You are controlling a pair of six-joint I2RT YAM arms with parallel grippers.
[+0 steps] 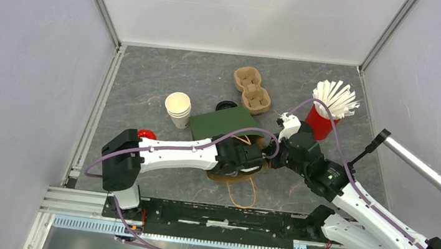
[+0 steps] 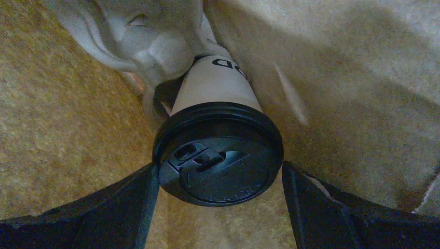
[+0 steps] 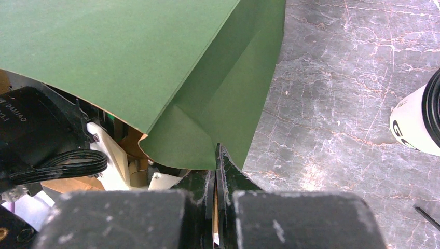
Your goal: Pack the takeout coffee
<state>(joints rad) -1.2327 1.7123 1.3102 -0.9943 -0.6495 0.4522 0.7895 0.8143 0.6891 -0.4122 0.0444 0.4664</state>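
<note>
In the left wrist view the takeout coffee (image 2: 218,155), a white lettered cup with a black lid, lies lid toward me inside the brown-lined bag. Its base is tucked into a pale pulp carrier (image 2: 150,41). My left gripper (image 2: 219,171) is open, one finger on each side of the lid; the left finger (image 2: 129,202) is at the rim and so is the right one. From above, this gripper shows at the green bag's mouth. My right gripper (image 3: 215,155) is shut on the bag's green edge (image 3: 197,135).
A second lidded white cup (image 3: 415,127) lies beyond the bag, its black lid (image 1: 225,106) showing from above. A stack of plain cups (image 1: 178,108), a pulp carrier (image 1: 251,90), a red cup of straws (image 1: 322,120) and a silver cylinder (image 1: 426,170) surround the bag.
</note>
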